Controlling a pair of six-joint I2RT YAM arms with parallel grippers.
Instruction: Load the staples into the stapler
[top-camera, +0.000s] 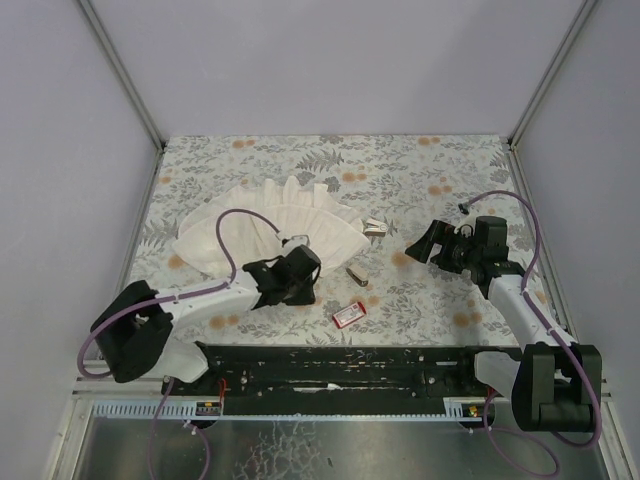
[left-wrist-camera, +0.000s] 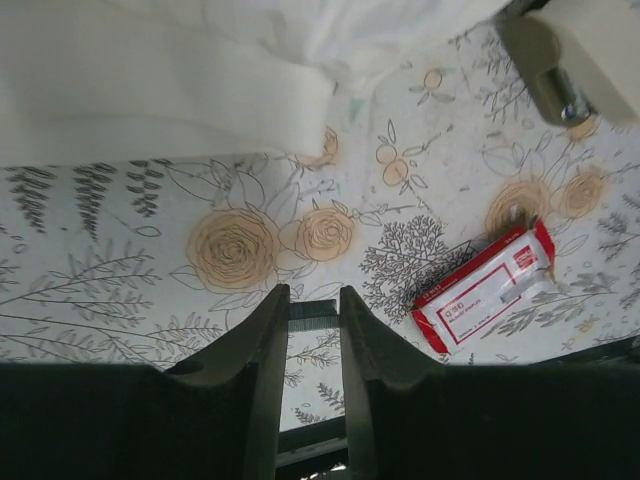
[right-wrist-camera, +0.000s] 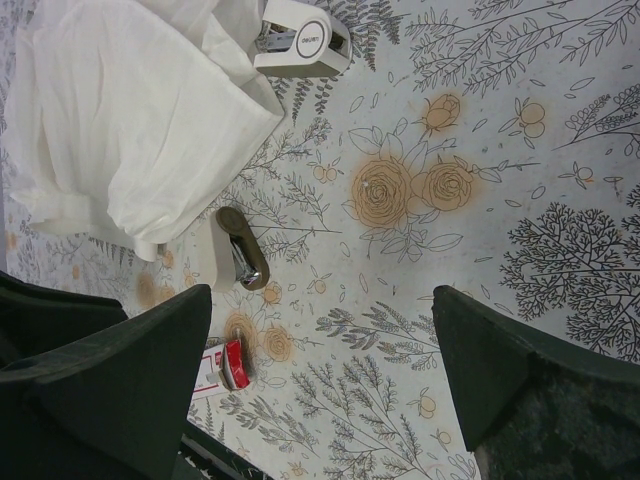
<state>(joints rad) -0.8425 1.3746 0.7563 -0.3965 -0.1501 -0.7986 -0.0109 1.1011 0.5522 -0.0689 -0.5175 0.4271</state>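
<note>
Silvery miniature metal stapler (right-wrist-camera: 240, 255) ahead: spreads right gripper (right-wrist-camera: 320, 335) wide, likely to steady it. Holds left gripper (left-wrist-camera: 313, 300) narrow near red cardboard staple box (left-wrist-camera: 485, 290); cannot tell if pinching anything.

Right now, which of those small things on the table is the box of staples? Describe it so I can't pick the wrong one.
Start at the big white pleated cloth on the flowered table. Come toward the arms' bases, past the small stapler beyond the cloth's near right corner, to the flat little box lying alone. It is the only red thing there, with a white label; the other small items are silvery or beige.
</note>
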